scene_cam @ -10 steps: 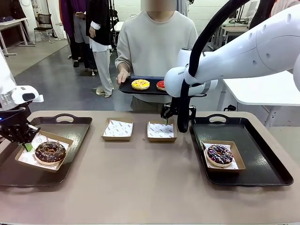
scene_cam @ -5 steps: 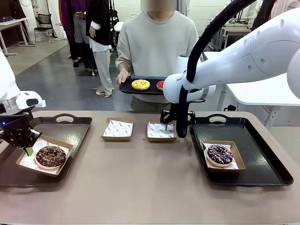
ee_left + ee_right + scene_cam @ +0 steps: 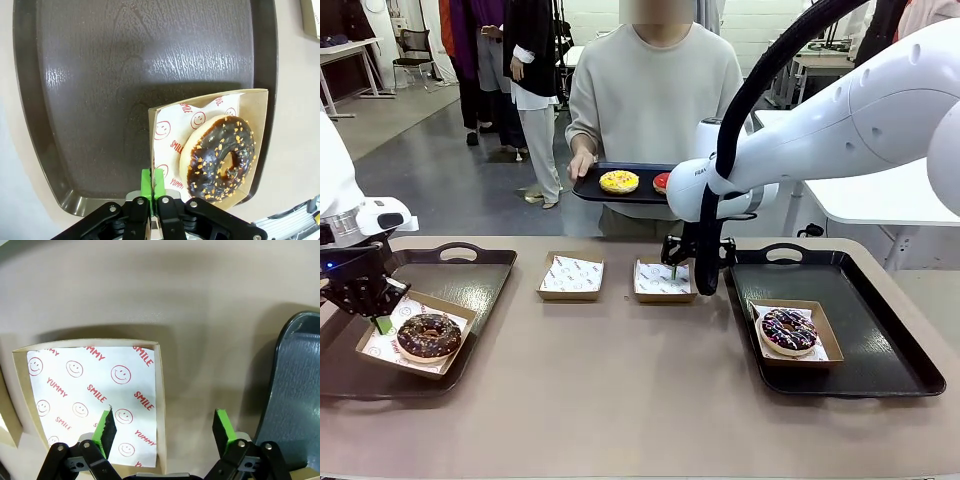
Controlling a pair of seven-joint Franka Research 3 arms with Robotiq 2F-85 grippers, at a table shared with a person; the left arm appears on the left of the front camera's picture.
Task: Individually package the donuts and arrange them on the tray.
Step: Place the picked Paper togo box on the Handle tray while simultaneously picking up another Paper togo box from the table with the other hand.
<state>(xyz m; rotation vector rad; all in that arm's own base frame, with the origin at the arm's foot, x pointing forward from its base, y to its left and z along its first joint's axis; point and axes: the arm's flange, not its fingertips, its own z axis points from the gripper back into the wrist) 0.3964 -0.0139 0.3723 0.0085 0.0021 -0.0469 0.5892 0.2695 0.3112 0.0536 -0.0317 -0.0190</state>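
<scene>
The chocolate donut with nut bits [image 3: 428, 337] [image 3: 220, 157] lies in a paper box [image 3: 380, 348] [image 3: 165, 112] on the left tray [image 3: 470, 285] [image 3: 125, 65]. My left gripper [image 3: 378, 322] [image 3: 152, 176] is shut on that box's edge. The box's far side is inside the tray rim. My right gripper [image 3: 675, 268] [image 3: 165, 422] hangs open over an empty lined box [image 3: 663, 281] [image 3: 95, 385], straddling one wall of it. The dark sprinkled donut [image 3: 788, 330] sits boxed on the right tray [image 3: 885, 335] [image 3: 300, 385]. The yellow donut [image 3: 619, 180] and red donut [image 3: 663, 181] rest on a small tray held by the person.
A second empty lined box [image 3: 571, 275] stands on the table between the two trays. The person [image 3: 655, 90] stands at the far edge, holding the small black tray [image 3: 590, 189] with one hand. The near strip of the tabletop [image 3: 620, 400] is bare.
My left gripper has lowered the boxed chocolate donut a little. My right arm has shifted slightly over the empty box.
</scene>
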